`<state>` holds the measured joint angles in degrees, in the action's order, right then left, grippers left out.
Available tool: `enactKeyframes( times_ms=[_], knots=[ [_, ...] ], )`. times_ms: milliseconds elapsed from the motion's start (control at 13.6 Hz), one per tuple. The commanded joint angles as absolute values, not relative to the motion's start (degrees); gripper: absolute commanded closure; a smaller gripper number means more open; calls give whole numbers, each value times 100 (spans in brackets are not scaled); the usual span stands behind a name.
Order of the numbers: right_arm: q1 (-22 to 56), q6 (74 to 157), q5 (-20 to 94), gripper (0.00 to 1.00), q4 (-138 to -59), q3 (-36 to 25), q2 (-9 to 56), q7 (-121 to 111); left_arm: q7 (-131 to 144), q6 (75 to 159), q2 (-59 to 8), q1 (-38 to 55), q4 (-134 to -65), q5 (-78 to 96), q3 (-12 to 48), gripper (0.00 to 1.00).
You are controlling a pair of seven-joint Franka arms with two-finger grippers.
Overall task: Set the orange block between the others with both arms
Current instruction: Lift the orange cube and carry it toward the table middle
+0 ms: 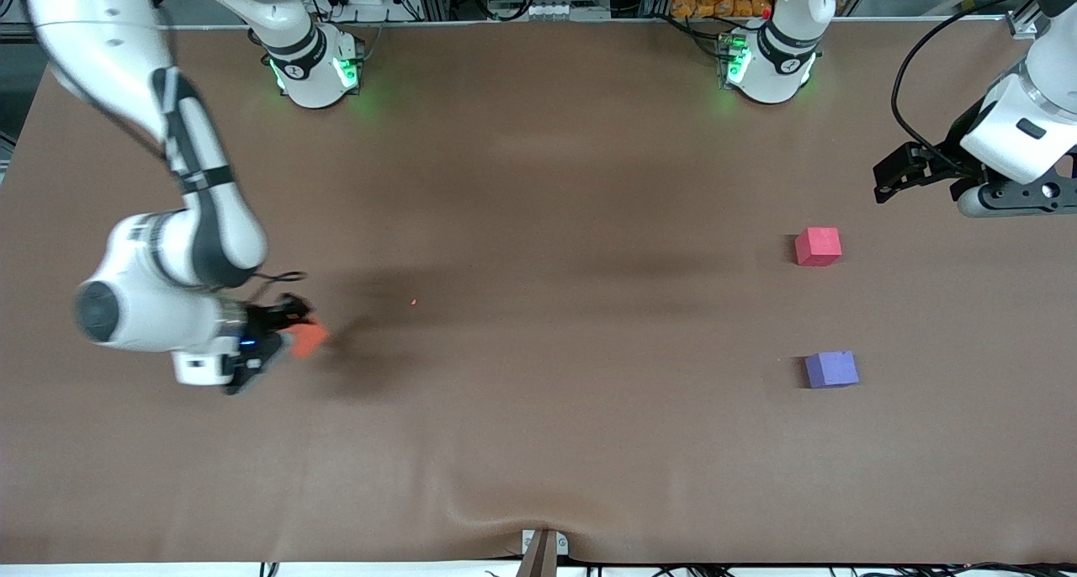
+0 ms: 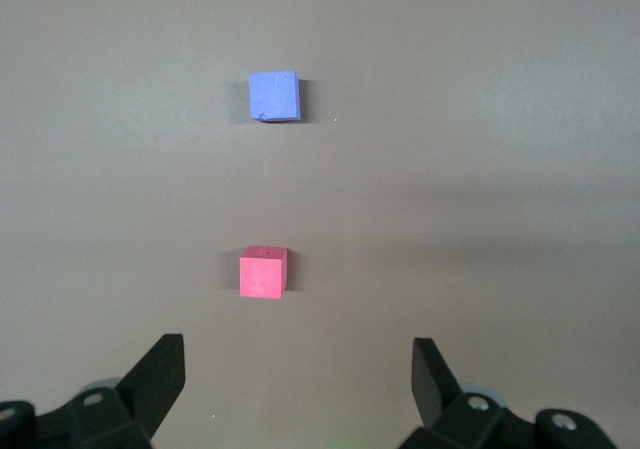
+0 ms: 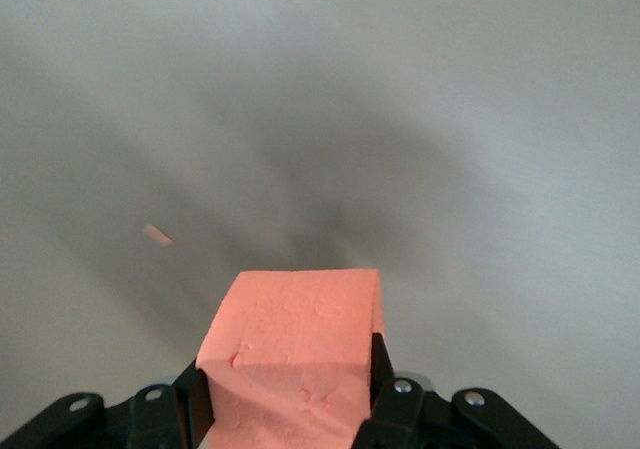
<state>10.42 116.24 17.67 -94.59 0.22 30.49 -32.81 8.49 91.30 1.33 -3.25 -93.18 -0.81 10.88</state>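
My right gripper (image 1: 290, 331) is shut on the orange block (image 1: 309, 338), at the right arm's end of the table. In the right wrist view the orange block (image 3: 295, 354) fills the space between the black fingers (image 3: 378, 369), over bare table. The pinkish-red cube (image 1: 818, 246) and the purple-blue cube (image 1: 831, 369) rest on the table toward the left arm's end, the purple-blue one nearer the front camera, with a gap between them. My left gripper (image 1: 892, 177) hangs open above the table beside the pinkish-red cube (image 2: 263, 271); the purple-blue cube (image 2: 273, 97) also shows in its wrist view.
The brown table cover (image 1: 538, 308) has a small orange crumb (image 1: 413, 302) on it not far from the held block. The arms' bases (image 1: 315, 68) glow green along the table edge farthest from the front camera. A bracket (image 1: 543, 547) sits at the edge nearest that camera.
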Motion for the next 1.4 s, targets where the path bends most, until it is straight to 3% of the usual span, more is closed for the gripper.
enactKeyframes(
  times_ms=[0,221,516,1032,1180,1327],
  knots=[
    [2167,11698,2415,71,-9414,-70,3006,-1309,721,9185,184,-387,-9360,9,1107,0],
    [3117,12564,3039,70,-9264,-79,3224,715,721,9167,211,-387,-9369,9,1107,0],
    [4041,13762,3699,67,-8992,-79,3822,1739,721,9158,220,-387,-9369,9,1107,0],
    [4552,13851,3753,48,-8736,-88,4342,1784,721,9176,185,-352,-9396,9,1116,0],
    [4535,13852,3753,35,-8736,-79,4351,1784,729,9202,150,-325,-9396,9,1125,0],
    [4526,13843,3744,2,-8736,-79,4307,1793,764,9263,62,-238,-9387,9,1160,0]
  ],
)
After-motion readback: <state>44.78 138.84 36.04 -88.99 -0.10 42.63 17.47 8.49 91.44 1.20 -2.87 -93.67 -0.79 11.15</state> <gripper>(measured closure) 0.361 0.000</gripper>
